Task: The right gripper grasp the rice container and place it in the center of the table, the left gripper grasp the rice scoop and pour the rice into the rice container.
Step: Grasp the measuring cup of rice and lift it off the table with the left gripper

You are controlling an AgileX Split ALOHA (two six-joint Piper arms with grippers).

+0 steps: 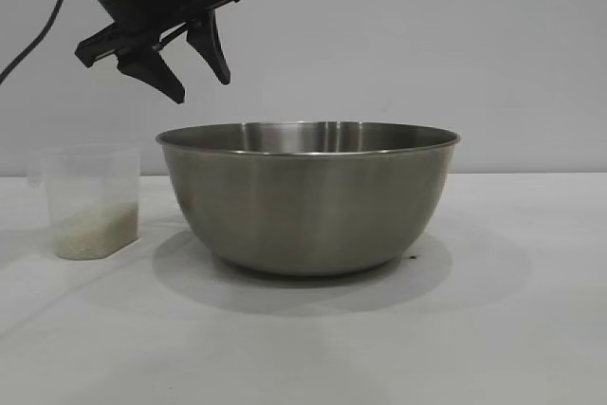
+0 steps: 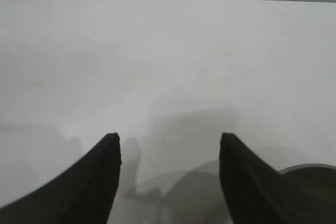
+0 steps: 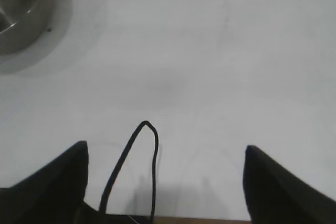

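Behind your table [image 1: 531,329] a plain grey-white wall fills the exterior view. On the white surface the rice container [image 1: 308,198], a big brushed-steel bowl, stands upright near the middle. Just to its left in that view, apart from it, you have the rice scoop [image 1: 90,201], a frosted plastic cup standing upright with a pale layer of rice [image 1: 93,232] in its bottom. Your left gripper [image 1: 199,82] hangs in the air above the gap between scoop and bowl, tilted downward, its jaws parted about halfway and holding nothing. You cannot see the right arm in this view.

From the left wrist view you look down past the two dark fingers [image 2: 94,182] of the left gripper [image 2: 170,140] at bare white table [image 2: 168,51]; nothing sits between the jaws. A curved sliver of the bowl's steel rim [image 2: 310,168] peeks out beside one finger.

From the right wrist view your right gripper [image 3: 167,150] has its jaws spread wide and empty over open table [image 3: 210,51]. A thin black cable [image 3: 131,166] loops up between the fingers. Well away from the jaws, the rice container [image 3: 18,9] shows as a steel curve at the picture's corner, with a small dark speck [image 3: 49,29] on the table just beside it.
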